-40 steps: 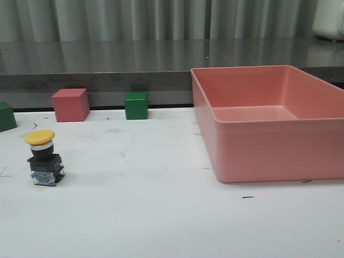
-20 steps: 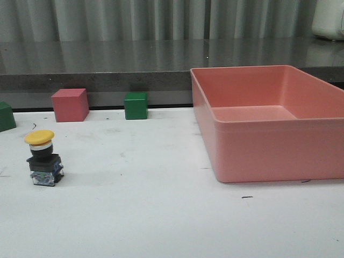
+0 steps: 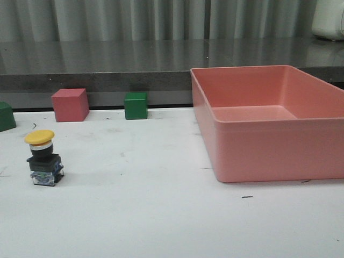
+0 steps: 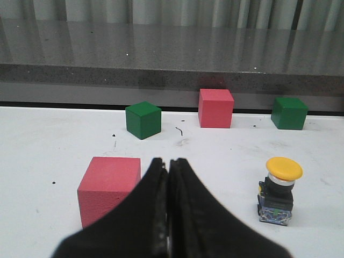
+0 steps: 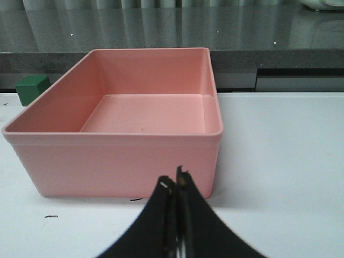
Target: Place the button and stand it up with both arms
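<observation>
Scuffed white tabletop (image 3: 150, 215) carries everything. Nearest, the left gripper (image 4: 167, 166) and right gripper (image 5: 176, 185) each have their black fingers pressed together, holding nothing. On the table's left side the button (image 3: 43, 158) stands upright: smooth yellow mushroom cap, black collar, blocky grey-black base with blue bits. Right of it sits a smooth pink rectangular bin (image 3: 269, 156). Farther back, matte pink cube (image 3: 70, 105) and green cube (image 3: 136, 106) rest before the speckled grey ledge (image 3: 107, 59).

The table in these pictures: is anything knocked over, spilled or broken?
Nothing stands out. The button stands upright on the white table, yellow cap on top. The pink bin sits level and empty. The cubes rest flat. Both the left gripper and the right gripper are shut, holding nothing.
</observation>
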